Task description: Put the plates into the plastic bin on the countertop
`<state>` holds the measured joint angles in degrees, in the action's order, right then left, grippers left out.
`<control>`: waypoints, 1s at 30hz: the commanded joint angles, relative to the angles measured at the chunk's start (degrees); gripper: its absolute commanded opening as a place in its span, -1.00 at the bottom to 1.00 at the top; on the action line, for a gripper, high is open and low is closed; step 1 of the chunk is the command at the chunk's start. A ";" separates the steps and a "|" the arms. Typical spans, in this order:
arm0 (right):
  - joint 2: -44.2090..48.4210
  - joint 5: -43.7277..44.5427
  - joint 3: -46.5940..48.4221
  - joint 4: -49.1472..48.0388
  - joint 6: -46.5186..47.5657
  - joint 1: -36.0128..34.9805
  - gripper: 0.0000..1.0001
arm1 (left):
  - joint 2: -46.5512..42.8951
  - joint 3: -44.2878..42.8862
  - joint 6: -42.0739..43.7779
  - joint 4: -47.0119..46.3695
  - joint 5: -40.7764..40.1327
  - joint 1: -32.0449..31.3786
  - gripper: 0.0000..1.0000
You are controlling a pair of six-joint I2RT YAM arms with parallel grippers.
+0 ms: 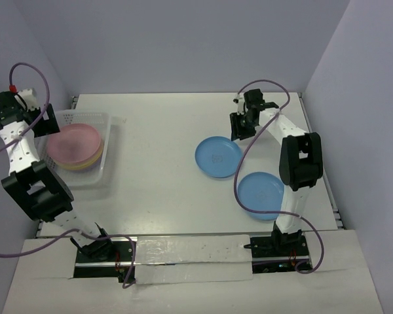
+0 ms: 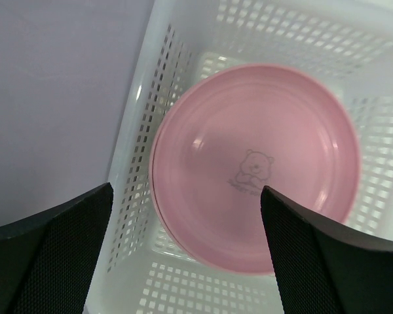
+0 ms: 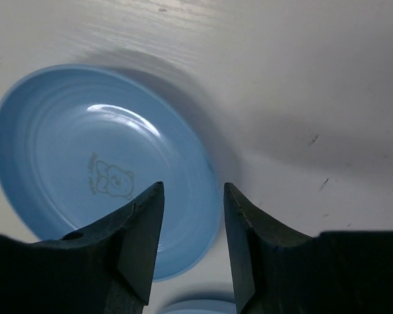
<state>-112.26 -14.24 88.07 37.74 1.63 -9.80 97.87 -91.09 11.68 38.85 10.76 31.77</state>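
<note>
The white mesh plastic bin (image 1: 111,140) stands at the left of the white countertop (image 1: 164,190). It holds a stack of plates with a pink plate (image 1: 74,144) on top and yellow-orange rims below. My left gripper (image 1: 44,121) is open and empty above the bin's far left side. In the left wrist view the pink plate (image 2: 255,163) lies in the bin (image 2: 141,144) between my spread fingers (image 2: 52,255). My right gripper (image 1: 242,127) is open over the right rim of a blue plate (image 1: 217,157), whose rim (image 3: 98,163) lies between the jaws. A second blue plate (image 1: 261,194) lies nearer.
Grey walls enclose the countertop at the back and sides. The right arm's upright link (image 1: 300,160) stands just right of the two blue plates. The second blue plate's edge (image 3: 196,307) shows at the bottom of the right wrist view.
</note>
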 commanded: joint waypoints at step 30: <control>4.57 -8.99 0.56 0.63 2.86 -4.40 -1.00 | -15.85 7.51 -2.56 3.45 14.24 -35.82 0.98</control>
<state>-117.11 -21.50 88.40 38.73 4.75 -10.24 82.41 -85.35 10.93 40.41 19.58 2.16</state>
